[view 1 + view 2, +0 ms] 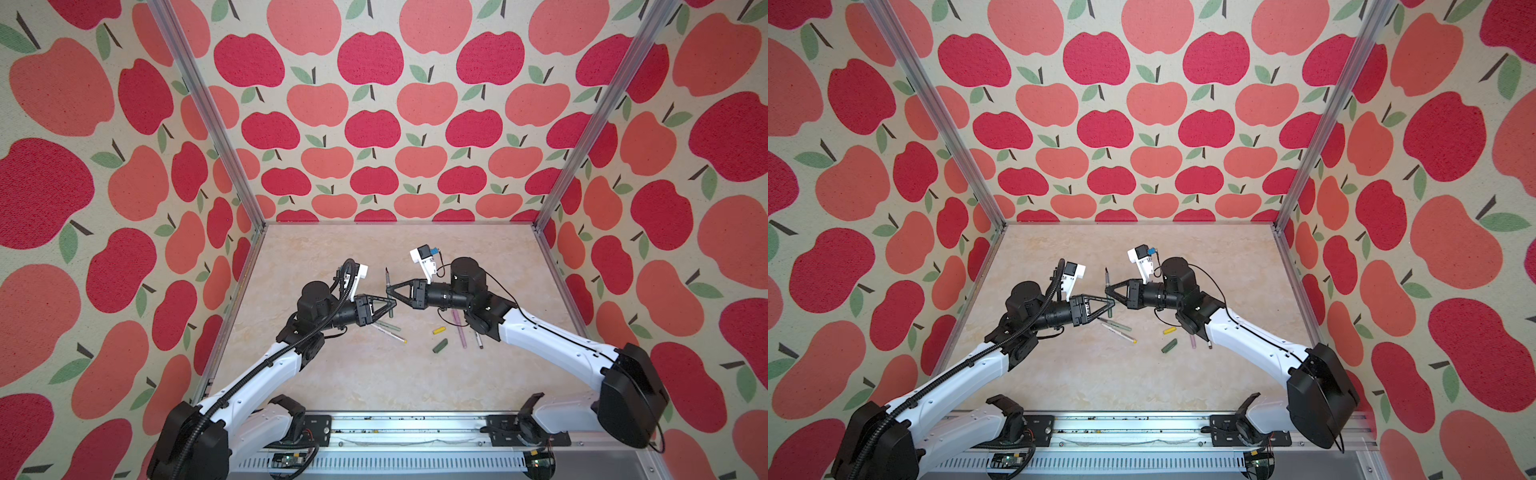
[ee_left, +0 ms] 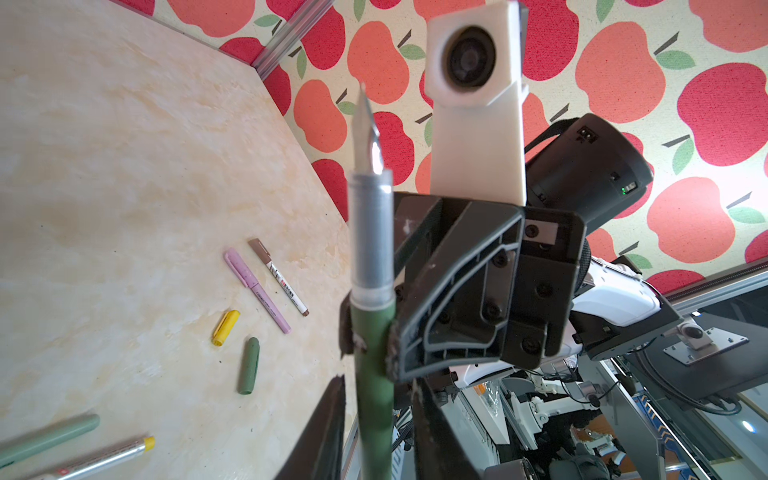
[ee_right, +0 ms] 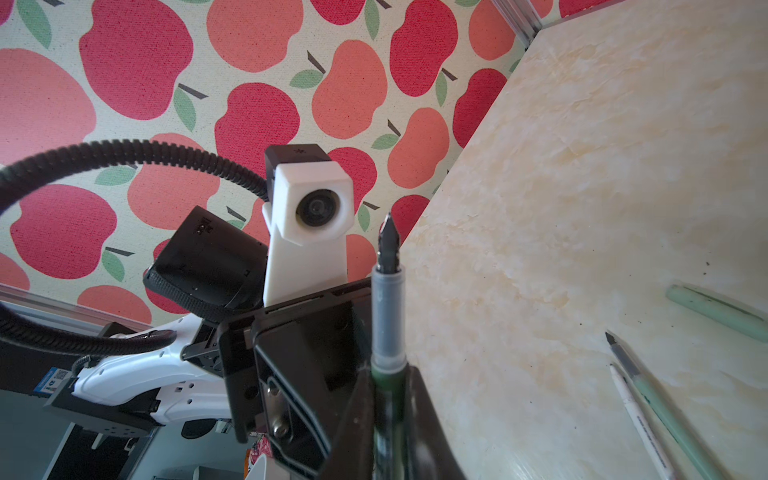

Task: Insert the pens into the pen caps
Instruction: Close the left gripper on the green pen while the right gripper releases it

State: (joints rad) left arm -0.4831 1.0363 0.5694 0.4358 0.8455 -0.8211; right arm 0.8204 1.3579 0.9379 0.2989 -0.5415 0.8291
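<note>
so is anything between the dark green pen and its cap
Nothing visible: the dark green cap lies uncovered on the table, yellow cap nearby but apart; the right claw holds the dark green pen.

The dark green pen (image 2: 374,411), uncapped, is clamped in the jaws of the right gripper (image 2: 370,336). The left gripper (image 2: 376,395) has its jaws on both sides of the barrel, small gaps showing. A yellow cap (image 2: 225,327) and a dark green cap (image 2: 248,365) lie on the surface (image 2: 124,166).
</note>
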